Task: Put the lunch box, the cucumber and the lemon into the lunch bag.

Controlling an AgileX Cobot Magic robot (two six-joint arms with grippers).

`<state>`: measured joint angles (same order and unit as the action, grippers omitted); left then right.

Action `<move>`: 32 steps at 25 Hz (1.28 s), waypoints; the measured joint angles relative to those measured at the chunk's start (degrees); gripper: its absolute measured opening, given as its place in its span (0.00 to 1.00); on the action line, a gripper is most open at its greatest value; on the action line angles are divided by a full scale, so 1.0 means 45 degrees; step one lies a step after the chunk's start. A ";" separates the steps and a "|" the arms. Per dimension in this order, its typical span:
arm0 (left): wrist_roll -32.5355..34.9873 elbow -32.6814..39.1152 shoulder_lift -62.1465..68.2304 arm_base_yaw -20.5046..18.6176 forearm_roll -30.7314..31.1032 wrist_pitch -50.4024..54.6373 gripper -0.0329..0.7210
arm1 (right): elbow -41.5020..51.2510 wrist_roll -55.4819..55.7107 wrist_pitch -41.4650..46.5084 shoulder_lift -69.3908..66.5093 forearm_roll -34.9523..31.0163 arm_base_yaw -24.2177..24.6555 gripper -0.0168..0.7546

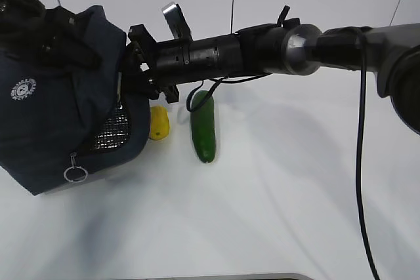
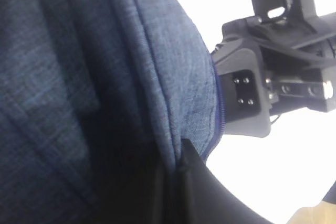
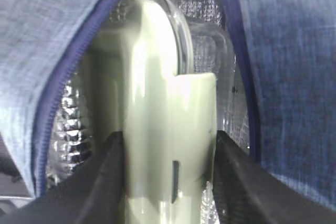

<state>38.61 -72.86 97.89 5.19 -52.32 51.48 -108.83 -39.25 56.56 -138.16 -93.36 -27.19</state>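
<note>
The navy lunch bag (image 1: 46, 116) hangs lifted at the left, its mouth with silver lining (image 1: 111, 129) facing right. My left gripper (image 1: 46, 27) is shut on the bag's top edge; in the left wrist view its dark fingers (image 2: 210, 192) pinch the blue fabric (image 2: 173, 77). My right gripper (image 1: 134, 63) reaches across into the bag's mouth. It is shut on the lunch box (image 3: 168, 103), held on edge with the sage-green lid towards the camera, between the zip edges and inside the silver lining (image 3: 68, 129). The cucumber (image 1: 203, 126) and the lemon (image 1: 159, 123) lie on the table right of the bag.
The white table (image 1: 275, 201) stretches to the front and right. The zip's ring pull (image 1: 75, 174) dangles at the bag's lower front. The right arm (image 1: 295, 47) spans the view above the cucumber and lemon. Its wrist block (image 2: 247, 95) shows in the left wrist view.
</note>
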 joint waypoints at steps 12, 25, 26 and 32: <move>0.0000 0.0000 0.0432 -0.0005 -0.0088 -0.0373 0.05 | -0.0023 -0.0178 -0.0585 -0.0230 -0.0110 -0.0073 0.51; 0.0000 0.0000 0.0432 -0.0005 -0.0040 -0.0373 0.05 | -0.0049 -0.0097 -0.0657 -0.0489 -0.0314 -0.0421 0.52; 0.0000 0.0000 0.0432 -0.0005 -0.0040 -0.0373 0.05 | -0.0070 0.0001 -0.0657 -0.0519 -0.0285 -0.0421 0.52; 0.0000 0.0000 0.0432 -0.0005 -0.0040 -0.0373 0.04 | -0.0070 0.0297 -0.0361 -0.0644 0.0094 -0.0448 0.53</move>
<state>38.61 -72.86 99.84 5.17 -52.50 49.80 -109.15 -37.92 54.94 -141.06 -92.94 -29.21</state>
